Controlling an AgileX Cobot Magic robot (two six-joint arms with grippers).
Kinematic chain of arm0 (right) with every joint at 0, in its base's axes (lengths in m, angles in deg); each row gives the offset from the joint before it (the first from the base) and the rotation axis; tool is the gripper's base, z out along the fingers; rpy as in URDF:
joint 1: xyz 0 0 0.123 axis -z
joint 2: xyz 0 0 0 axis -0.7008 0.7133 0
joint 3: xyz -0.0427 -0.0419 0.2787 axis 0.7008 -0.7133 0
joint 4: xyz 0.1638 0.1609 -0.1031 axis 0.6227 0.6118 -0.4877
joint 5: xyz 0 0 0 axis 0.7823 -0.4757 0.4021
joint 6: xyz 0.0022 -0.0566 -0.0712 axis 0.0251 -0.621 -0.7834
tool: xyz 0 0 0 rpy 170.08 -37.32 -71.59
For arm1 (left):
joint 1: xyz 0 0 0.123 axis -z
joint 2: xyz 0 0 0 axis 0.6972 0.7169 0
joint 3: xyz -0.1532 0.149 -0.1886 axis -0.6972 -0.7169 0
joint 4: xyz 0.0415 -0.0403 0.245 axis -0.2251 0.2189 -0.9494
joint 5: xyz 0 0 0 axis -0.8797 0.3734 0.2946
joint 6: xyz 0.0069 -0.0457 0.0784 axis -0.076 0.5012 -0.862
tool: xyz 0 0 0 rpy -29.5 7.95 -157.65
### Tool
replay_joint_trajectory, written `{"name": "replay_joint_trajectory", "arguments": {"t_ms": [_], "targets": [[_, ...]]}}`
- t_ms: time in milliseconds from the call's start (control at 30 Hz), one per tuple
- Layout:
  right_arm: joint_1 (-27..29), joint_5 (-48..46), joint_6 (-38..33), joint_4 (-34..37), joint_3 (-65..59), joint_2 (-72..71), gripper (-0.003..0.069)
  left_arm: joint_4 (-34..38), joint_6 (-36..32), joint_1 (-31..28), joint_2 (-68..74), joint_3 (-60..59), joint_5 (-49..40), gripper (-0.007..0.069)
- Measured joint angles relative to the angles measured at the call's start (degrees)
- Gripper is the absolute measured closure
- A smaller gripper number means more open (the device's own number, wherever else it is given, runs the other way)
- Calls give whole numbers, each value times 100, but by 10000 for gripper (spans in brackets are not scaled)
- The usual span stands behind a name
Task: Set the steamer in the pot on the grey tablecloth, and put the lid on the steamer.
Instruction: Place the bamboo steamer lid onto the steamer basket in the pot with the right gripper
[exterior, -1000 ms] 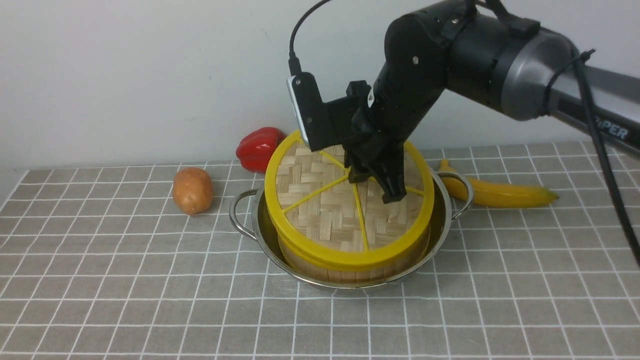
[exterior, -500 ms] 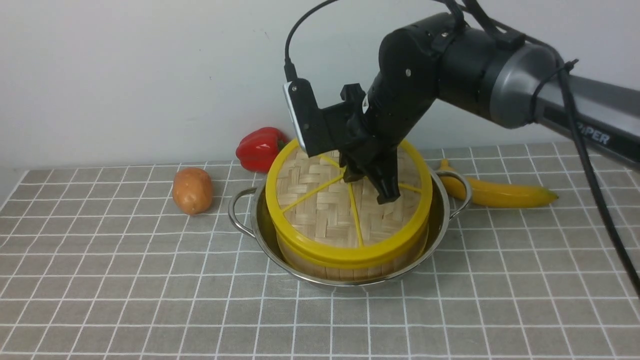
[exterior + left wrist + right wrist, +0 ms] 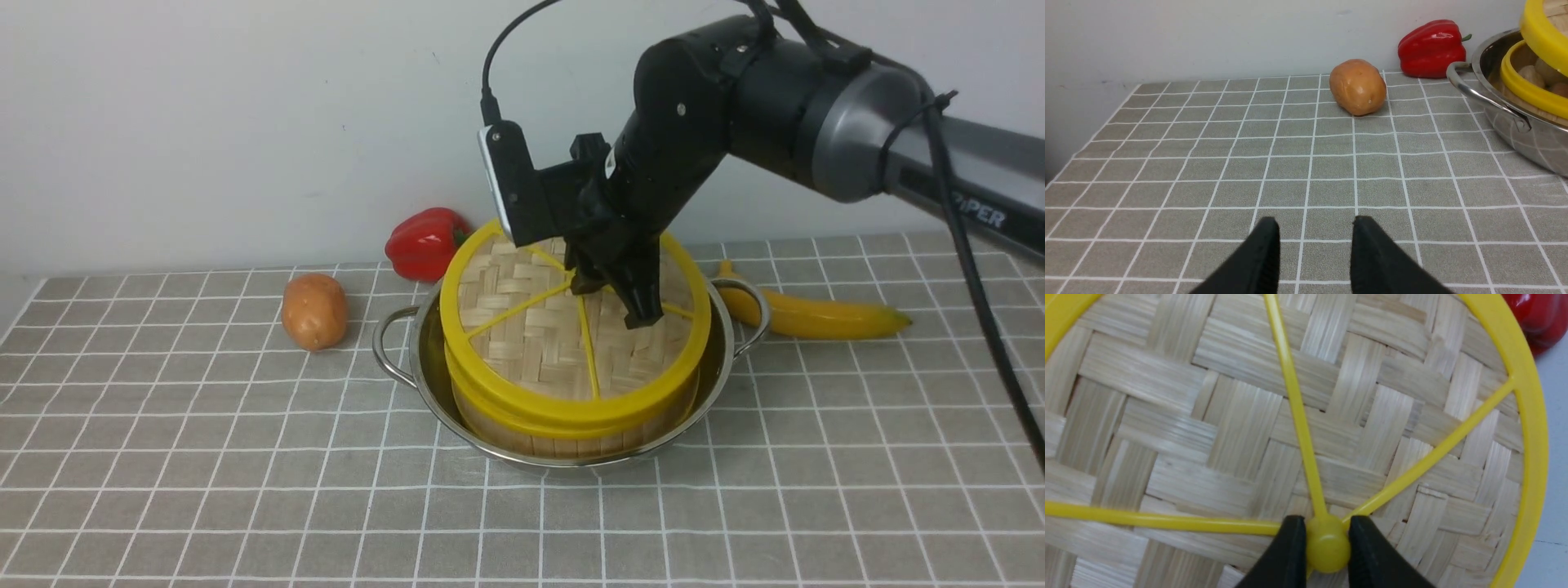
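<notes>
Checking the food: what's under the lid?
The steamer, sitting in the pot. Through a gap below the lid, a few pale buns show; the rest is covered.

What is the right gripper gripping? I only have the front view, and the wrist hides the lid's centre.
Observer: Right gripper is shut on the lid's yellow hub, one jaw on either side.
Operator: Lid seated?
Observer: No. The left wrist view shows a gap above the steamer rim, and buns show through it.
Operator: Other arm?
Observer: Left gripper is open and empty over the tablecloth, apart from the pot.
</notes>
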Motion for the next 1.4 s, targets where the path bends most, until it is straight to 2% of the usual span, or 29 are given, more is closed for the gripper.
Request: {"name": "replay_joint_trajectory", "arguments": {"t_ms": [1200,1400], "targets": [[7,330,-134,84,0,329,513,-1,0,0,0,0,0,382],[7,498,-366,78,0,312,513,-1,0,0,0,0,0,382]]}}
